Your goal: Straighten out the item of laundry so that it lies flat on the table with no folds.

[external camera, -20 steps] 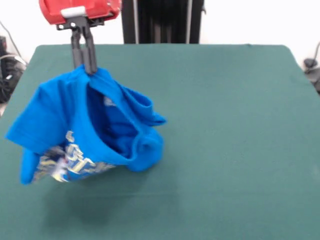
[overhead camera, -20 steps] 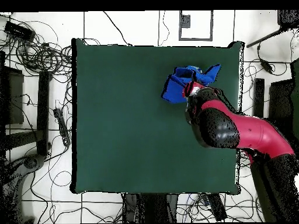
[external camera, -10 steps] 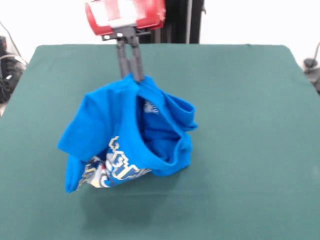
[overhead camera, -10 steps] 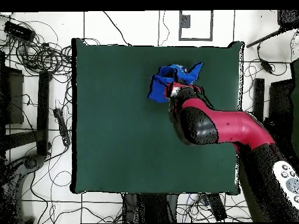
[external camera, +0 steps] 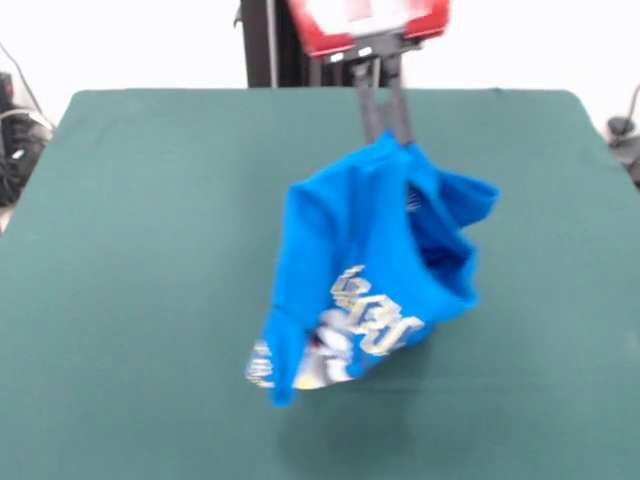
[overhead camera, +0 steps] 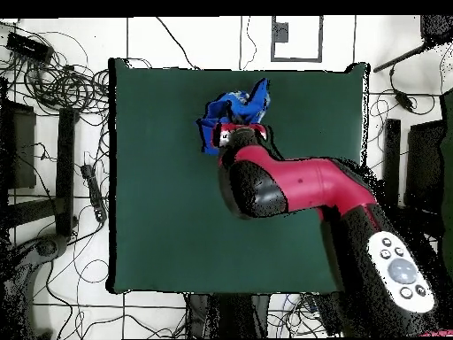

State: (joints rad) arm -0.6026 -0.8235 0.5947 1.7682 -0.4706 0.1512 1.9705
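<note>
Green table (external camera: 150, 250), pincer (external camera: 385, 135) pinching lettered T-shirt (external camera: 360, 270)

The red and black arm (overhead camera: 301, 186) reaches out above the desk (external camera: 150, 250). Its hand (external camera: 392, 135) hangs at a slant, both thin fingers (external camera: 372, 105) pinched together on the shirt (external camera: 370, 270).
</note>
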